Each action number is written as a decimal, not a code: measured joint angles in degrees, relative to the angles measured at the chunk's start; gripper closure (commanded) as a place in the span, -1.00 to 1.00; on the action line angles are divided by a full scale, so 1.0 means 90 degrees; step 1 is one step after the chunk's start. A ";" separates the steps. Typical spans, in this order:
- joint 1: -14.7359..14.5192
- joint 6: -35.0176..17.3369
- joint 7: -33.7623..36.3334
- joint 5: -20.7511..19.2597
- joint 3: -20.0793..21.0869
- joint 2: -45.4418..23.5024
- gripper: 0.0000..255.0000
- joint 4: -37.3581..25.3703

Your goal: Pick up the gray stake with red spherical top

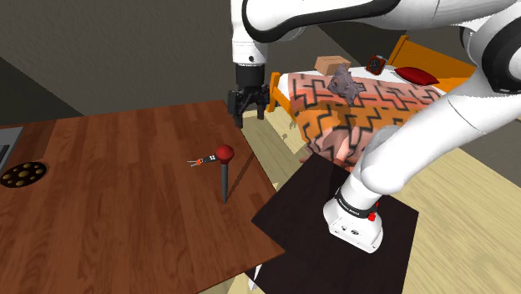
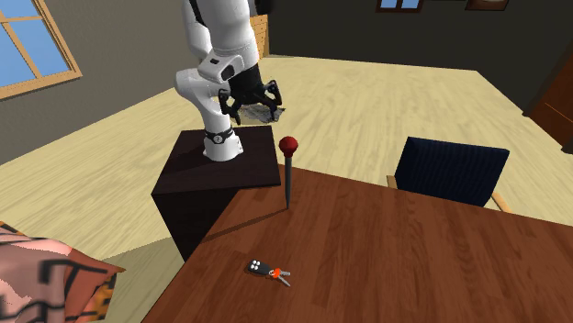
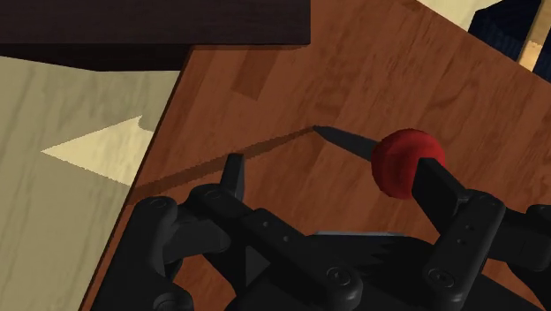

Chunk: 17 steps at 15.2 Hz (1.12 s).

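Note:
A dark grey stake (image 1: 225,178) with a red ball top (image 1: 225,153) stands upright on the wooden table (image 1: 100,209), close to the edge nearest the stand. In the second exterior view the stake (image 2: 289,174) rises near the table's far corner. My gripper (image 1: 249,107) hangs open well above the table, farther back than the stake and apart from it; it also shows beside the arm's base (image 2: 250,99). In the wrist view the open gripper (image 3: 334,172) looks down at the table, and the red ball (image 3: 402,162) lies below, next to one finger (image 3: 437,185). Nothing is between the fingers.
A small key fob with keys (image 1: 199,161) lies on the table beside the stake, also seen as keys (image 2: 267,270). A round dark dish (image 1: 22,174) sits at the shoulder view's left. A patterned bed (image 1: 359,100), a dark chair (image 2: 455,170) and the stand (image 2: 211,174) surround the table.

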<state>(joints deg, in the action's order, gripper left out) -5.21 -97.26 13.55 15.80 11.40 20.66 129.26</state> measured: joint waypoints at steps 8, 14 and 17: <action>-0.0267 -0.0400 0.0957 0.0205 0.0558 -0.1694 -1.00 -0.1023; -0.0303 -0.0889 0.0917 0.0232 0.0609 -0.1899 -1.00 -0.0710; -0.0319 -0.1020 0.0924 0.0228 0.0631 -0.1988 1.00 -0.0673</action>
<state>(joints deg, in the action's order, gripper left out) -8.08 -106.44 21.87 17.85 17.08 2.77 123.20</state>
